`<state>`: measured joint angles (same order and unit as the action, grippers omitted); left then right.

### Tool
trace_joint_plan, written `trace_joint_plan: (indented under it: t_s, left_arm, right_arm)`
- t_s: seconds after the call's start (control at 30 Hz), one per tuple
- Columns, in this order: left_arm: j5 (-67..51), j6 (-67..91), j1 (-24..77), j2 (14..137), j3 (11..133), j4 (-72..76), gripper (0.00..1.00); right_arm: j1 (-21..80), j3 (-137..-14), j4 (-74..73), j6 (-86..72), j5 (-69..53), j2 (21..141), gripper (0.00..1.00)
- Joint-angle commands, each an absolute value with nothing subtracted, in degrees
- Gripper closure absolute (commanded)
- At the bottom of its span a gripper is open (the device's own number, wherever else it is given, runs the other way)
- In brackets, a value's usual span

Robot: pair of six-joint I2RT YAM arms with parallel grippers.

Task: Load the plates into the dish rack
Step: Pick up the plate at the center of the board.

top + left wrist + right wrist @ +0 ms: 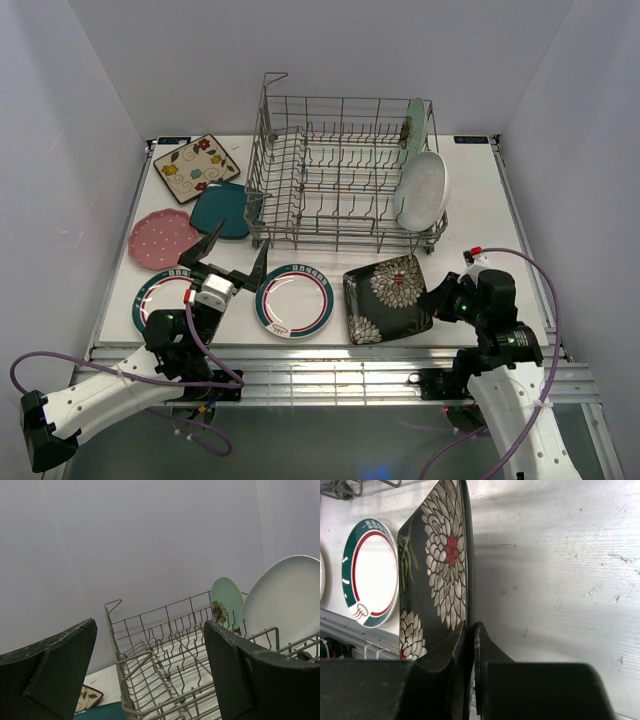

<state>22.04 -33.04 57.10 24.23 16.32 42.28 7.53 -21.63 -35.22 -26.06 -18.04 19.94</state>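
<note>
The right gripper [471, 630] is clamped on the right edge of the black floral square plate [445, 565], which is at the table's [470, 200] front, near the dish rack [340, 170]. The left gripper [150, 630] hangs spread wide, holding nothing.

Two plates are loaded, standing at the rack's right end: the mint round plate [415, 125] and the plain white plate [422, 190].

Six are not yet in:
- the gripped one
- two green-rimmed rounds [295, 300] [160, 298]
- the pink dotted plate [162, 238]
- the teal square plate [222, 208]
- the cream floral square plate [195, 167]

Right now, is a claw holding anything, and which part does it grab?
The right claw pinches the black flowery plate by its right edge. The left claw is open and holds nothing.
</note>
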Motion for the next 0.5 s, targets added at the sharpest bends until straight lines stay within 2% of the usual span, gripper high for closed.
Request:
trace_joint_plan:
  t_s: [0.0, 0.47]
  left_arm:
    - [22.6, -33.5, 57.0, 24.8, 16.0, 43.0, 0.02]
    - [23.0, -34.0, 57.0, 25.0, 16.3, 43.0, 0.02]
  right_arm:
    - [7.7, -29.1, -34.1, -25.8, -21.8, 18.7, 0.92]
    - [7.6, -46.1, -43.6, -21.0, -22.2, 21.0, 0.92]
